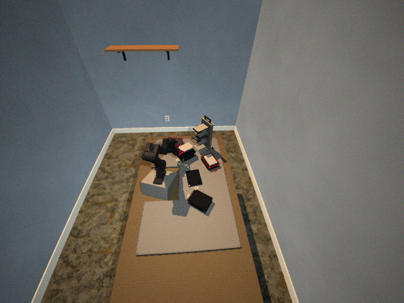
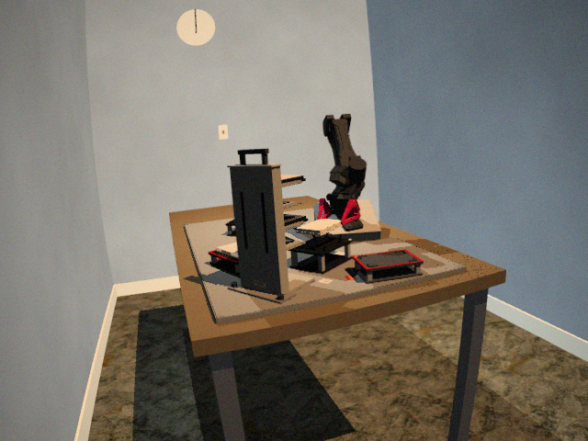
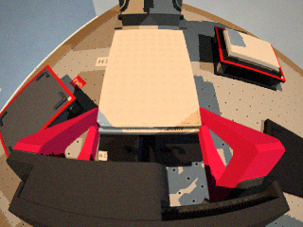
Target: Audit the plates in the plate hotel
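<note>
My gripper [image 1: 180, 149] [image 2: 338, 220] [image 3: 149, 113] is shut on a beige plate [image 1: 186, 147] [image 2: 317, 226] [image 3: 149, 76], a red finger at each long side near its near end. The plate is held a little above a black nest [image 2: 310, 247], looks about level and shows no readable label. The plate hotel [image 1: 206, 133] [image 2: 256, 228] stands beyond it. A beige plate [image 1: 199, 127] lies on its top shelf; the lower shelves are too small or hidden to judge. Another plate [image 1: 211, 160] [image 2: 227, 248] [image 3: 251, 49] sits on a red-rimmed nest [image 3: 222, 61]. No ID can be read.
A second red-rimmed nest [image 2: 389, 259] [image 3: 35, 106] carries no plate. Two black stations [image 1: 194, 177] [image 1: 199, 200] stand on the near side of the held plate in the top view. The hotel's base [image 2: 256, 295] is on the pegboard mat [image 1: 189, 235].
</note>
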{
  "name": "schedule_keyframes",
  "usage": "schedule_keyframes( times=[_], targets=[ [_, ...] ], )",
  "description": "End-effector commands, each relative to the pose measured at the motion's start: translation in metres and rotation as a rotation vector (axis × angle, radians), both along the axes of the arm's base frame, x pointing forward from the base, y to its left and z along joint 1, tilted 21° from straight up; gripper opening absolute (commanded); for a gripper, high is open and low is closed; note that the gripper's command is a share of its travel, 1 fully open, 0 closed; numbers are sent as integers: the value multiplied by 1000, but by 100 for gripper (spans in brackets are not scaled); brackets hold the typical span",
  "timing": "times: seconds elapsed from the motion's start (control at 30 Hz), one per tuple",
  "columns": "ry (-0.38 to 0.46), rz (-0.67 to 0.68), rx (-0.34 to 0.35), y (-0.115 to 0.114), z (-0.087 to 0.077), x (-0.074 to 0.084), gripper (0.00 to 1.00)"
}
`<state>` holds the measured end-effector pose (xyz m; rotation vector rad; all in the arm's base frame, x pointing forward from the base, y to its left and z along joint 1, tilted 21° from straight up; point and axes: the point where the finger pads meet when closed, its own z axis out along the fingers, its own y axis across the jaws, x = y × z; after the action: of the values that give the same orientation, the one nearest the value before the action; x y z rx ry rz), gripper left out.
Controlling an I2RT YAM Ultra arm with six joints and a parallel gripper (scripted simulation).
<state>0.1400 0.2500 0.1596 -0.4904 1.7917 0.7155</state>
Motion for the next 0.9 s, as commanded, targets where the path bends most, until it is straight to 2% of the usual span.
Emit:
schedule_keyframes(
  times=[0.0, 0.87],
  targets=[
    [-2, -9, 30, -1, 17, 0, 86],
    [-1, -6, 30, -10, 39, -3, 86]
  ],
)
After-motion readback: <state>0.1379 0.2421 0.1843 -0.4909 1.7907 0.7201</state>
